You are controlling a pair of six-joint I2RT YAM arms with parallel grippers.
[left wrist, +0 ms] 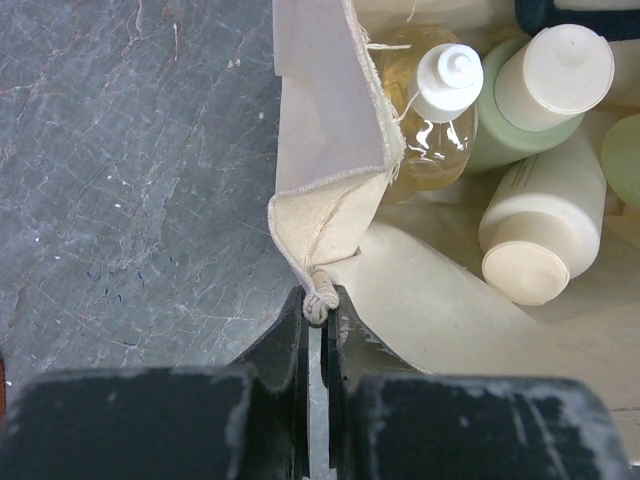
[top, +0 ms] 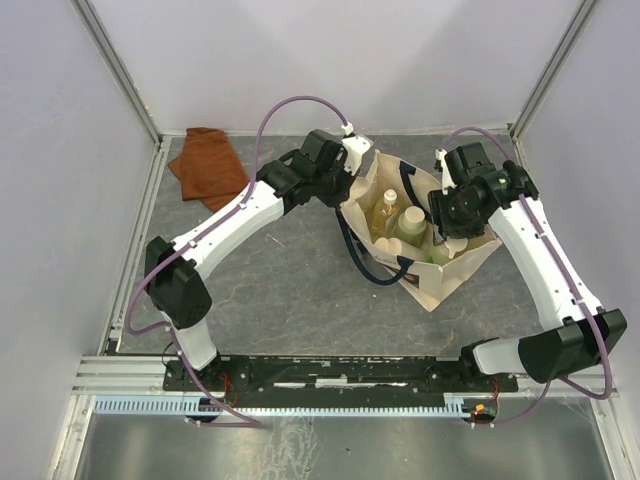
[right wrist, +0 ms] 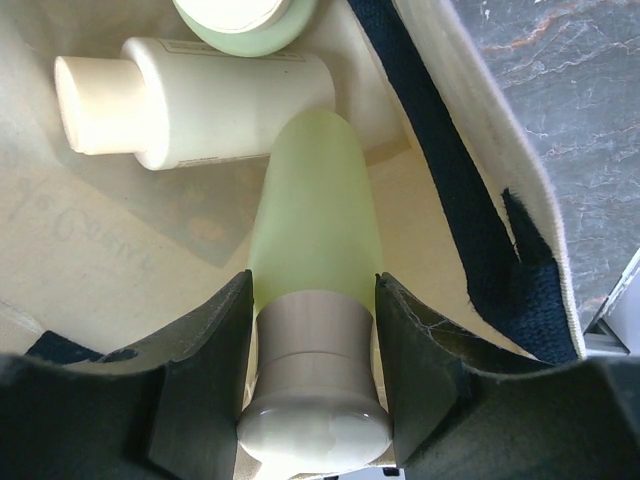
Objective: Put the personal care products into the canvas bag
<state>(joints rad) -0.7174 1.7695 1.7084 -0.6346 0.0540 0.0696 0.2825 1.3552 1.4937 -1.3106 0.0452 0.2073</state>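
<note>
Right gripper clamps the frosted pale-green bottle by its cream cap, inside the bag. Left gripper pinches the bag's rim; amber bottle and white bottle lie within.

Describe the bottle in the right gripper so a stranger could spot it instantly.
Find the cream canvas bag with navy handles. Inside it, the right gripper clamps a pale green bottle by its cream cap. It is the only bottle held; the cream-white bottle beside it lies loose.
</note>
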